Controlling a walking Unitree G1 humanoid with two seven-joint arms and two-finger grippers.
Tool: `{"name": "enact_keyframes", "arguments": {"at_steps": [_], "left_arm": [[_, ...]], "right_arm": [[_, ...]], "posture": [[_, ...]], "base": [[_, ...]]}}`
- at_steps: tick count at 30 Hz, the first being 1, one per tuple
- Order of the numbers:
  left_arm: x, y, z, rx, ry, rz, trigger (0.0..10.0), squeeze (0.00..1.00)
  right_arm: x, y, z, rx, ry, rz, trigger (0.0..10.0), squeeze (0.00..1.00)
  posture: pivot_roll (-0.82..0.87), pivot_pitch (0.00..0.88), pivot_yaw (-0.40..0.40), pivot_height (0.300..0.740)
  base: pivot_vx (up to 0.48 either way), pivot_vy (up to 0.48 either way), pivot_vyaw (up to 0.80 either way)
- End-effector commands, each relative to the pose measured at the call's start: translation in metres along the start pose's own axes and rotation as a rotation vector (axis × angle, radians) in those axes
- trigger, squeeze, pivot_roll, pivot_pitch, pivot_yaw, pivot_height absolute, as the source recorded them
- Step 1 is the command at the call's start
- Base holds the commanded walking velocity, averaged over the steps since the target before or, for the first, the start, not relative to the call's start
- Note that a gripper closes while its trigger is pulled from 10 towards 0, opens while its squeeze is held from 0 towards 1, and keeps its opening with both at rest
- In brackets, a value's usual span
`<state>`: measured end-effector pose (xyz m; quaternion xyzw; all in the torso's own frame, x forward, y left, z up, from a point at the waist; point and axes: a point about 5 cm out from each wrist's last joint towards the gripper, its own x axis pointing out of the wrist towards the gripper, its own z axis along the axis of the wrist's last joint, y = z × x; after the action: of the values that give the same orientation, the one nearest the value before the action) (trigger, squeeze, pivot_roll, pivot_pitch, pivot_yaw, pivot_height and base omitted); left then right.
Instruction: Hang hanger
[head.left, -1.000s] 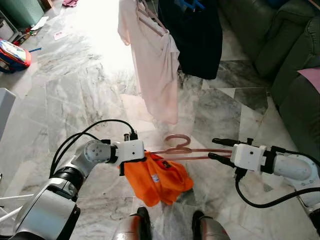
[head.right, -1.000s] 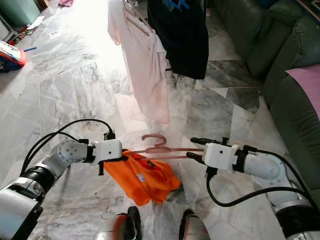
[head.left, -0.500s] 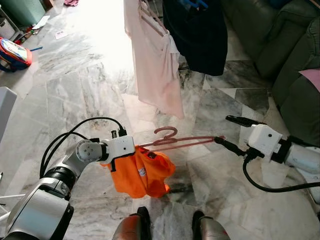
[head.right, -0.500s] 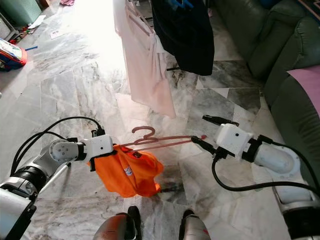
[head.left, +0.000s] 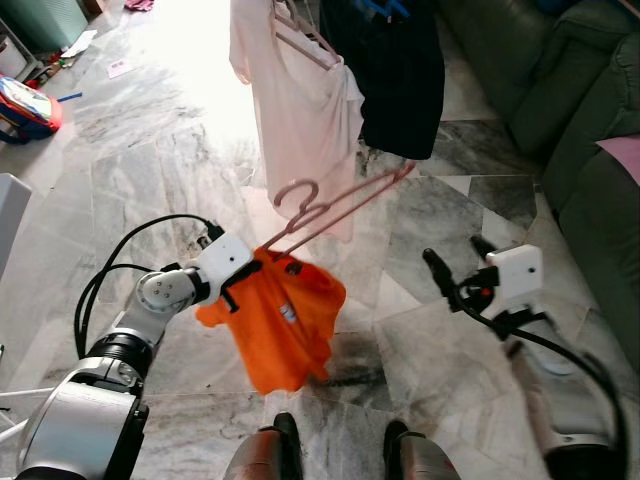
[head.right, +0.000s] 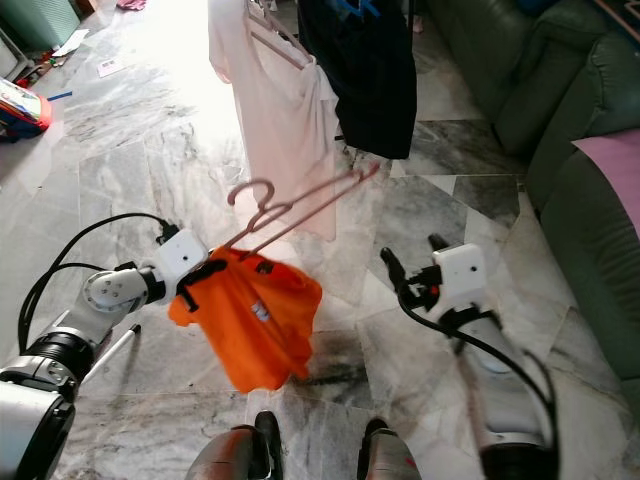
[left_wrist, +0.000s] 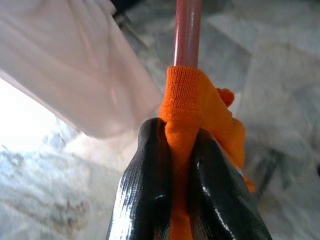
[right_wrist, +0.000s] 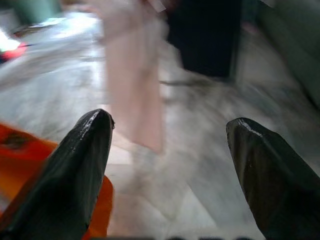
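1. The left pincer (head.left: 243, 283) is pinching one end of the pink hanger (head.left: 335, 207), with the orange garment (head.left: 285, 325) bunched between its fingers (left_wrist: 145, 195); in the left wrist view they are pressing together on the cloth over the hanger's bar.
2. The hanger is tilting up and away from that pincer, its far end reaching towards the pale shirt (head.left: 300, 110), its hook (head.left: 293, 195) just in front of the shirt's lower part. The orange garment is drooping below the hanger, above the marble floor (head.left: 150, 150).
3. The right pincer (head.left: 458, 265) is hovering apart from the hanger, on the side towards the green sofa (head.left: 580, 110), fingers spread wide and gripping nothing.
4. By my reckoning the job is only partway: the hanger is only half loaded and lifted, but its hook is catching on nothing. Getting its bare end into the orange garment and then raising it to whatever is carrying the pale shirt and the dark garment (head.left: 395, 70) beside it is what remains.
5. The rail itself is being cut off above the shirt, so I cannot tell where the hook should go. The right wrist view is blurring.
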<state>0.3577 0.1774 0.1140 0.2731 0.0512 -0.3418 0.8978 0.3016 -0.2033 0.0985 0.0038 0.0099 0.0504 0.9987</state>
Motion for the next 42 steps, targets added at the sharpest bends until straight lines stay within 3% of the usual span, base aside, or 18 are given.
{"name": "enact_keyframes", "arguments": {"at_steps": [1, 3, 4, 5, 6, 8, 11, 12, 13, 15, 22, 34, 35, 36, 37, 38, 42], "left_arm": [[-0.002, -0.001, 0.004, -0.013, -0.063, -0.006, 0.0, 0.0], [0.0, -0.005, 0.011, -0.019, -0.118, -0.028, 0.0, 0.0], [0.001, -0.006, 0.014, -0.021, -0.136, -0.035, 0.0, 0.0], [0.002, -0.008, 0.016, -0.022, -0.153, -0.041, 0.0, 0.0], [0.003, -0.01, 0.017, -0.023, -0.163, -0.045, 0.0, 0.0], [0.004, -0.017, 0.02, -0.023, -0.19, -0.074, 0.0, 0.0], [0.005, -0.03, 0.024, -0.024, -0.236, -0.119, 0.0, 0.0], [0.006, -0.033, 0.026, -0.025, -0.25, -0.13, 0.0, 0.0], [0.006, -0.041, 0.03, -0.03, -0.282, -0.159, 0.0, 0.0], [0.006, -0.047, 0.036, -0.024, -0.311, -0.194, 0.0, 0.0], [0.005, -0.052, 0.049, -0.012, -0.366, -0.232, 0.0, 0.0], [-0.006, -0.058, 0.085, -0.014, -0.484, -0.325, 0.0, 0.0], [-0.007, -0.058, 0.089, -0.018, -0.493, -0.329, 0.0, 0.0], [-0.007, -0.057, 0.091, -0.018, -0.496, -0.331, 0.0, 0.0], [-0.007, -0.057, 0.092, -0.017, -0.5, -0.332, 0.0, 0.0], [-0.008, -0.056, 0.097, -0.02, -0.518, -0.336, 0.0, 0.0], [-0.012, -0.056, 0.105, -0.035, -0.538, -0.342, 0.0, 0.0]], "right_arm": [[-0.003, -0.005, -0.011, 0.112, 0.021, -0.047, 10.0, 0.0], [-0.004, 0.0, -0.014, 0.144, 0.01, 0.022, 10.0, 0.0], [-0.003, -0.001, -0.017, 0.161, 0.031, 0.011, 10.0, 0.45], [-0.004, 0.001, -0.018, 0.191, 0.039, 0.027, 10.0, 1.0], [-0.004, 0.002, -0.018, 0.217, 0.041, 0.045, 10.0, 1.0], [-0.002, 0.006, -0.019, 0.156, 0.059, 0.041, 10.0, 1.0], [0.002, 0.013, -0.02, 0.163, 0.078, 0.064, 10.0, 1.0], [0.003, 0.016, -0.021, 0.172, 0.083, 0.079, 10.0, 0.95], [0.005, 0.021, -0.024, 0.157, 0.108, 0.117, 10.0, 0.0], [0.006, 0.026, -0.026, 0.113, 0.124, 0.152, 10.0, 0.0], [0.008, 0.032, -0.031, 0.128, 0.169, 0.201, 10.0, 0.0], [0.01, 0.021, -0.052, 0.119, 0.287, 0.141, 10.0, 0.0], [0.01, 0.02, -0.055, 0.125, 0.3, 0.131, 4.7, 0.0], [0.01, 0.019, -0.056, 0.128, 0.305, 0.129, 4.7, 0.0], [0.01, 0.018, -0.057, 0.127, 0.312, 0.123, 2.0, 0.0], [0.01, 0.016, -0.06, 0.138, 0.318, 0.102, 0.0, 0.0], [0.012, 0.01, -0.061, 0.168, 0.32, 0.051, 0.0, 0.0]], "posture": [[-0.08, 0.265, 0.111, 0.74], [-0.08, 0.268, 0.107, 0.74], [-0.08, 0.268, 0.107, 0.74], [-0.08, 0.27, 0.106, 0.74], [-0.08, 0.27, 0.106, 0.74], [-0.08, 0.27, 0.106, 0.74], [-0.08, 0.275, 0.102, 0.74], [-0.08, 0.276, 0.101, 0.74], [-0.08, 0.277, 0.099, 0.74], [-0.08, 0.279, 0.096, 0.74], [-0.08, 0.28, 0.089, 0.74], [-0.07, 0.275, 0.097, 0.74], [-0.07, 0.273, 0.098, 0.74], [-0.07, 0.273, 0.098, 0.74], [-0.07, 0.271, 0.097, 0.74], [-0.07, 0.27, 0.098, 0.74], [-0.06, 0.268, 0.095, 0.74]], "base": [[0.0, 0.0, 0.0], [0.0, 0.0, 0.0], [0.0, 0.0, 0.0], [0.0, 0.0, 0.0], [0.0, 0.0, 0.0], [0.0, 0.0, 0.0], [0.0, 0.0, 0.0], [0.0, 0.0, 0.0], [0.0, 0.0, 0.0], [0.0, 0.0, 0.0], [0.0, 0.0, 0.0], [0.0, 0.0, 0.0], [0.0, 0.0, 0.0], [0.0, 0.0, 0.0], [0.0, 0.0, 0.0], [0.0, 0.0, 0.0], [0.0, 0.0, 0.0]]}}
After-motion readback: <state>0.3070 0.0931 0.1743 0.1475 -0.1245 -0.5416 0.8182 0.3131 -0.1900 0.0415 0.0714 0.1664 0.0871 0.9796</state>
